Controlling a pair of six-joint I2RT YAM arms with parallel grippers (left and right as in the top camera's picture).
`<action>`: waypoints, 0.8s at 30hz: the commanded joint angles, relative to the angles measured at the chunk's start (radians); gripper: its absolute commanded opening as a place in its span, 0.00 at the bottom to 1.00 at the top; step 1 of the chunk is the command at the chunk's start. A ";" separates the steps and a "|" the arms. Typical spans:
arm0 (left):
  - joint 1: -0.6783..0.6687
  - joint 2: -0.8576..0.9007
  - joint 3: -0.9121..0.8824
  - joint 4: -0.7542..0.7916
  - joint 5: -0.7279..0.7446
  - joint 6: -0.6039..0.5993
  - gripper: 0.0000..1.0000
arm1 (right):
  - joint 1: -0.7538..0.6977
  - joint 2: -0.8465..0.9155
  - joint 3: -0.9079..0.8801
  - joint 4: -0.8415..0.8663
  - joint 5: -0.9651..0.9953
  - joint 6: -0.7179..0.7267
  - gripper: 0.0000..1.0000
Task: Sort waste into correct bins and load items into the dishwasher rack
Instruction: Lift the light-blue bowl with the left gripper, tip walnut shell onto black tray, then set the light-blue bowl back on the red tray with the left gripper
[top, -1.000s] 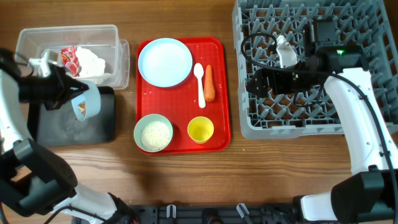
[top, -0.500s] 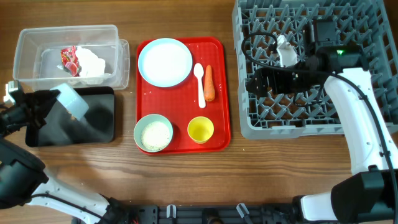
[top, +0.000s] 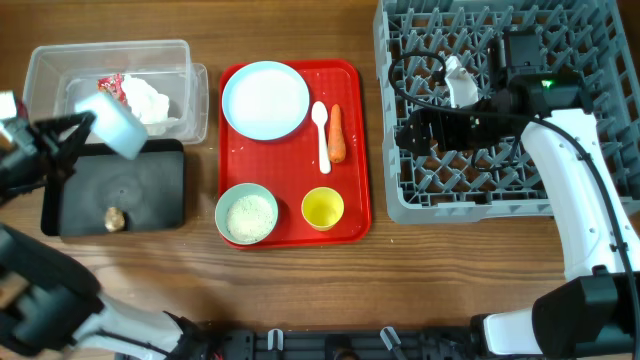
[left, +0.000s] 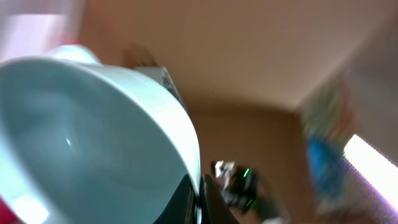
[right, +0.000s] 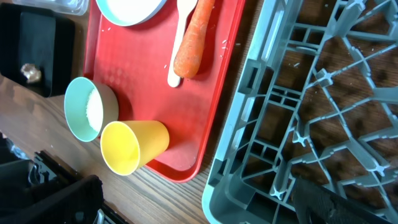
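My left gripper (top: 82, 128) is shut on the rim of the pale blue bowl (top: 120, 124) and holds it tilted above the near edge of the clear tub (top: 45, 62). In the left wrist view the bowl (left: 81, 137) fills the left side, with the jaws (left: 199, 200) pinching its rim. A small brown lump (top: 114, 217) lies on the black tray (top: 150, 195). The wrapper and tissue (top: 140, 97) lie in the tub. My right gripper (top: 408, 132) is open and empty over the grey rack (top: 600, 40); its jaws (right: 193, 205) show wide apart in the right wrist view.
The red tray (top: 352, 150) holds the pale blue plate (top: 265, 100), white spoon (top: 321, 130), carrot (top: 337, 133), green bowl with rice (top: 247, 214) and yellow cup (top: 322, 208). The right wrist view shows the cup (right: 130, 146), green bowl (right: 87, 109) and carrot (right: 193, 40).
My left gripper swung the blue bowl left over the black tray, then back up toward the tub. The brown lump now lies on the black tray. The right arm has not moved.
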 joint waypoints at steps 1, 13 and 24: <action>-0.218 -0.250 0.063 0.167 -0.082 0.032 0.04 | 0.002 0.009 0.010 0.002 0.006 0.005 1.00; -1.193 -0.090 0.059 0.615 -1.400 -0.732 0.04 | 0.002 0.009 0.010 -0.010 0.044 0.007 1.00; -1.322 0.154 0.036 0.528 -1.646 -0.848 0.24 | 0.002 0.009 0.010 -0.024 0.055 0.006 1.00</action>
